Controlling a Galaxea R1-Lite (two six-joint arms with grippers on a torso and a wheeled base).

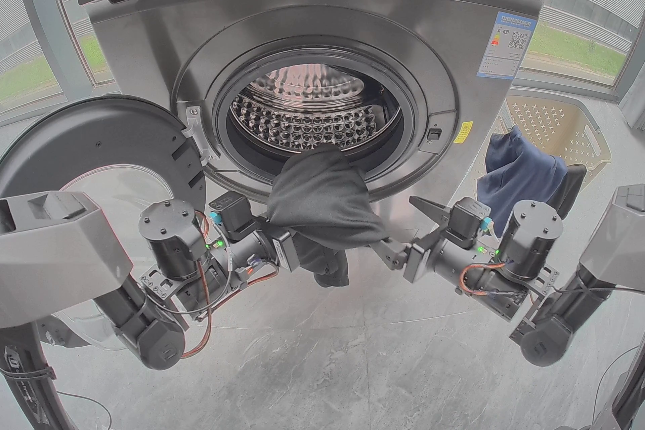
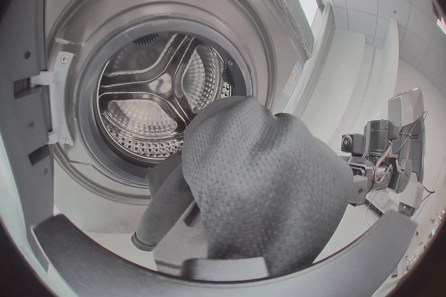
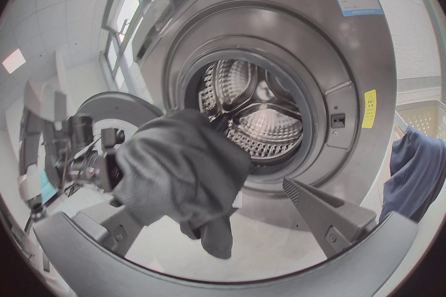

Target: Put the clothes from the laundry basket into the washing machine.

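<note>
A black garment (image 1: 326,196) hangs over my left gripper (image 1: 321,230) at the lower rim of the washing machine's (image 1: 437,48) open drum (image 1: 302,109). Its upper edge lies on the door seal and a tail dangles below. The left gripper is shut on the garment, and the cloth (image 2: 260,172) covers most of its fingers. My right gripper (image 1: 403,230) stands open just right of the garment, with the garment's edge still over its left finger. A beige laundry basket (image 1: 564,129) stands right of the machine with a blue garment (image 1: 521,173) draped over its rim.
The round machine door (image 1: 101,142) is swung open to the left, behind my left arm. Grey tiled floor (image 1: 376,344) lies free in front of the machine. Windows run behind it.
</note>
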